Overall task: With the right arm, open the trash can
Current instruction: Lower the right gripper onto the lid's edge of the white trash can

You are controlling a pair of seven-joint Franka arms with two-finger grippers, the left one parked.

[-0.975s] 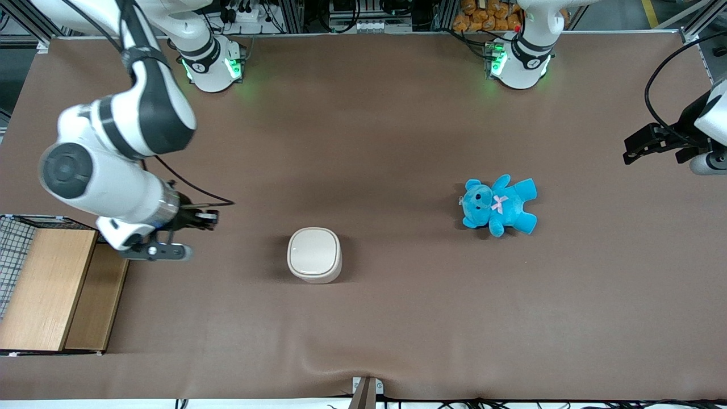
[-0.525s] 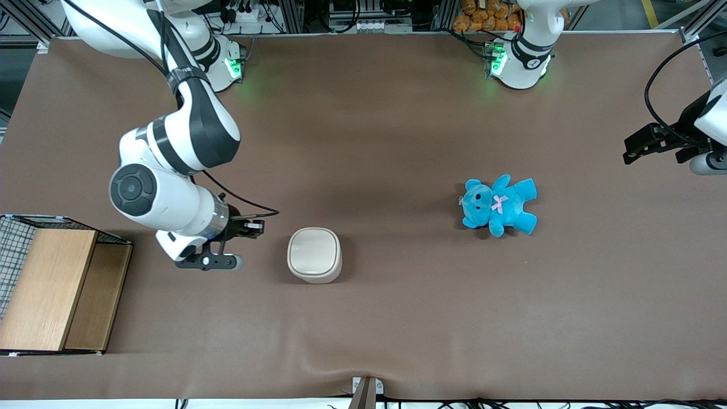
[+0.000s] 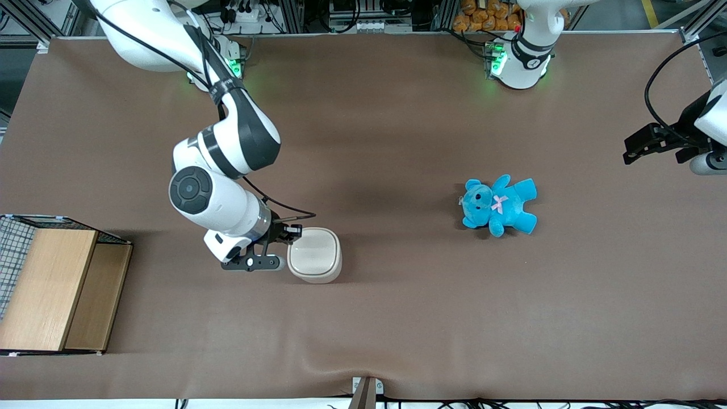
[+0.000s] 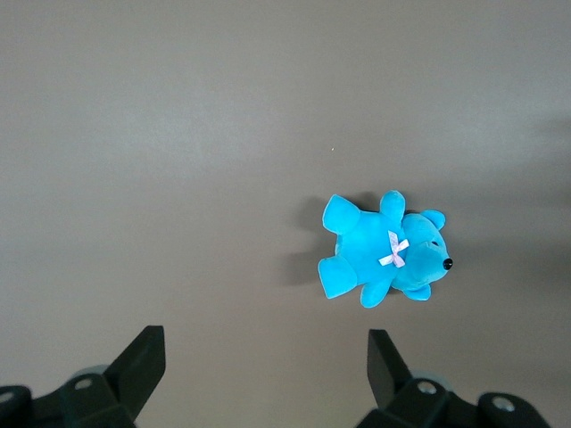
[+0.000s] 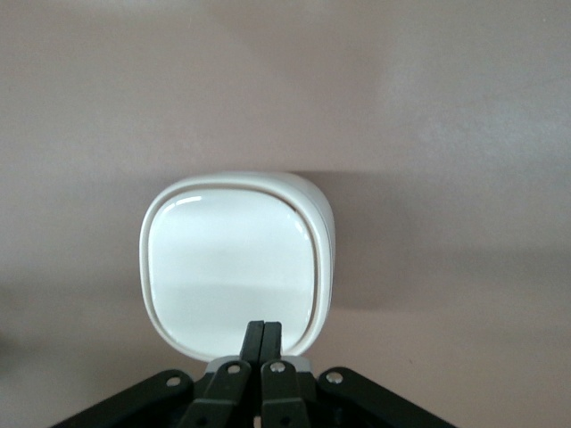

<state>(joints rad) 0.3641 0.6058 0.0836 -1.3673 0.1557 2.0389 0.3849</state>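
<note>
Gripper clenched, empty, tips over edge of bin lid; approach step. Next: press lid to flip open.

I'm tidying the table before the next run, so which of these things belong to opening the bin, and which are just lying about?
Part of the job:
- trash can, lid down
- right arm's gripper, fingers shut, at the can's rim on the working arm's side

Just lying about:
- blue teddy bear, toward the parked arm's end
- wooden box with wire mesh, toward the working arm's end
</note>
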